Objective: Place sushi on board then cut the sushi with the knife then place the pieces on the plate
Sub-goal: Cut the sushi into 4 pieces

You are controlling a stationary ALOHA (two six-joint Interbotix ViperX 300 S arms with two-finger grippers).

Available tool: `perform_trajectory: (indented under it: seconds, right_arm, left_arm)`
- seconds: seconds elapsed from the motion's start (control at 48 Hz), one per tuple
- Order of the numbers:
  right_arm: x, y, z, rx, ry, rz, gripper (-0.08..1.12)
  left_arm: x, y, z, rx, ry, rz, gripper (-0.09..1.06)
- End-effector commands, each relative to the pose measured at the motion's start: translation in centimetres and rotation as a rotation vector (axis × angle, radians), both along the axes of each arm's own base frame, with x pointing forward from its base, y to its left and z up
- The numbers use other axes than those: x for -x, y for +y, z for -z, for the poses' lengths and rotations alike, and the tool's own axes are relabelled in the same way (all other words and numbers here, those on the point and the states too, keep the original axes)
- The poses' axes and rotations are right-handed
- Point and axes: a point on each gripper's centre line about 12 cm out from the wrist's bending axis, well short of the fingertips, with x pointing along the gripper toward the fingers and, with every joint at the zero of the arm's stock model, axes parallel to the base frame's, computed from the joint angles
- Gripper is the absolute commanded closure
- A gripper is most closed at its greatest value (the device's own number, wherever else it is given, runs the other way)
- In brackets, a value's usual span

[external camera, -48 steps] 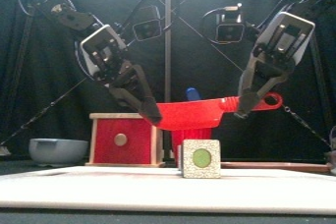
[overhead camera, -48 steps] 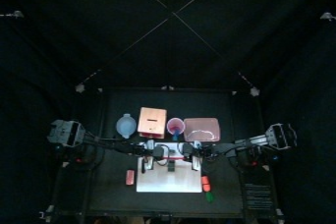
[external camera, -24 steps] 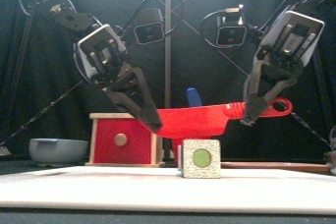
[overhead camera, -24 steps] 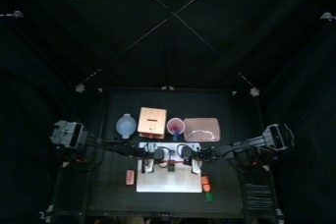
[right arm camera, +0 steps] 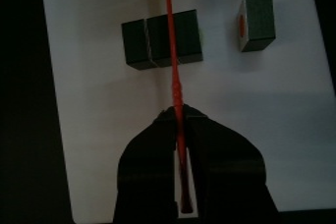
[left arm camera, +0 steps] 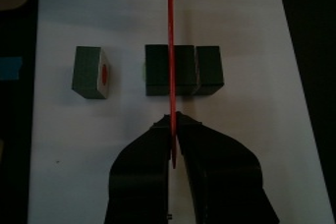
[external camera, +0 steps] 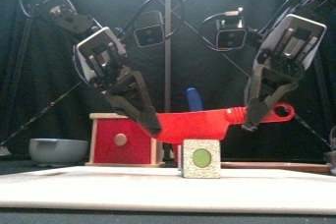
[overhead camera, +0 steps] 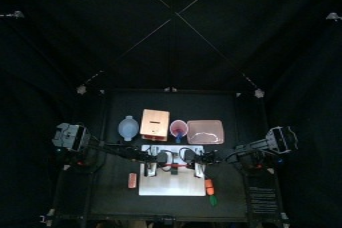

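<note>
As left hand [external camera: 148,122] and right hand [external camera: 251,120] pinch the red knife [external camera: 203,122], sushi [external camera: 199,157] sits beneath.

Robotics lab booth: black curtains [overhead camera: 120,42] around small black table [overhead camera: 114,204].

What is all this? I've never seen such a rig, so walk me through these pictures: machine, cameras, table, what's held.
It is a robot with two black arms, each ending in a two-jaw gripper. One picture looks down from high above, one looks level from the table's front edge, and two come from cameras on the wrists. The left gripper and right gripper are both shut on one red toy knife, held roughly level above a white cutting board. On the board lie a dark green sushi roll and one loose piece. Behind stand a bowl, a wooden box, a cup and a pink tray.
</note>
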Motion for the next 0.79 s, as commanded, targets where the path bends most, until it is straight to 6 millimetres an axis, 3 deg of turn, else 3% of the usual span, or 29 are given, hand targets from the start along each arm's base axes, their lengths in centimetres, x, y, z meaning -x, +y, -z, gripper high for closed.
perform_trajectory:
  seconds: [0.021,0.5,0.792]
  right_arm:
    - [-0.2,0.2,-0.6,-0.006,-0.015,-0.003,0.72]
    - [-0.7,0.3,2.2,0.000,0.045,0.002,0.72]
    - [-1.0,0.8,2.6,-0.011,0.055,0.001,0.72]
  left_arm:
    - [-0.3,0.0,-0.3,0.001,-0.009,0.000,0.47]
    - [-0.3,0.0,1.6,0.005,0.036,-0.012,0.47]
    - [-0.2,0.0,2.0,0.015,0.048,-0.022,0.47]
